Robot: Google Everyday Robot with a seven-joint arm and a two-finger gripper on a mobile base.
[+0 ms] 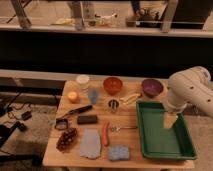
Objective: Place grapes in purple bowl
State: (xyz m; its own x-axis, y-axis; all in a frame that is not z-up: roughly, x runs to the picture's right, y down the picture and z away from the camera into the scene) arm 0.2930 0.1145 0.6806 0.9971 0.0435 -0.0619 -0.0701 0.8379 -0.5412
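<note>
1. The small knobbly bunch of dark purple-brown grapes [66,139] lies at the desk's front-left corner, just beside a grey-blue cloth [90,143].
2. The robot's pale gripper [171,120] hangs over the green plastic tray [157,142] on the desk's right side. Its fingers are spread wide and hold nothing.
3. From the fingers the grapes lie far off to the left and a little towards the front edge, well apart, with a slim orange-red carrot-like piece [105,134] between.
4. The bunch looks slightly elongated, slanting from the front-left corner inwards, though I cannot be sure.
5. The round, shallow, dark purple bowl [151,87] sits at the far edge near the right corner, close behind the tray. The gripper is much nearer to it than to the grapes.
6. There is only one arm, so it must cross the desk.
7. I can read no brand, label or writing.
</note>
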